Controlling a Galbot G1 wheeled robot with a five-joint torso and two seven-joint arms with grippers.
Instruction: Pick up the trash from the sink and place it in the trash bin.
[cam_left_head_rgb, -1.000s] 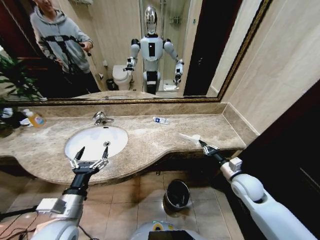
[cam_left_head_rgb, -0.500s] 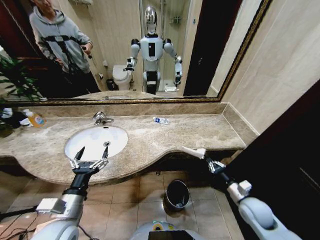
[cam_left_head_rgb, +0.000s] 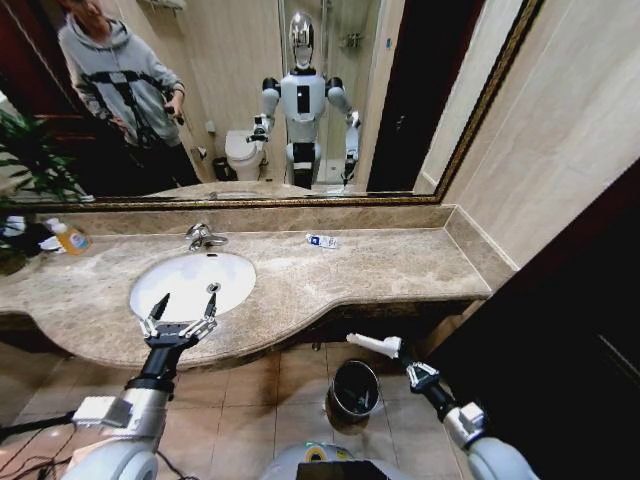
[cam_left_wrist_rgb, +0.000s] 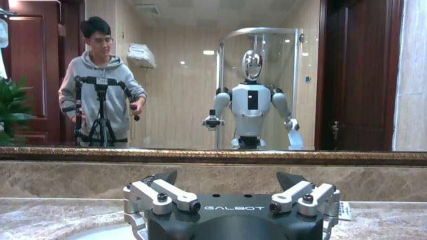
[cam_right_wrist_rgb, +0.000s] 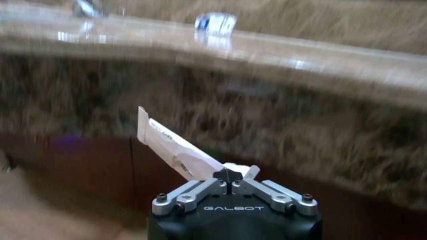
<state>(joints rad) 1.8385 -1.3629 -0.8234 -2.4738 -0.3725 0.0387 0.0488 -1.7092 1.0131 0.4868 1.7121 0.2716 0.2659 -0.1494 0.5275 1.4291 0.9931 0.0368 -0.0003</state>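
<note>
Marble countertop (cam_left_head_rgb: 330, 275) above, my right gripper (cam_left_head_rgb: 420, 375) below its edge, clenched on the white tube (cam_left_head_rgb: 373, 345).
That tube hangs over the floor, just above the trash bin (cam_left_head_rgb: 354, 389); my left gripper (cam_left_head_rgb: 180, 325) hovers spread wide at the sink's (cam_left_head_rgb: 190, 280) front rim.

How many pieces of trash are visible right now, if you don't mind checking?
2. A white tube is held in the right gripper above the trash bin; a white-and-blue packet lies on the counter. Others may be hidden.
</note>
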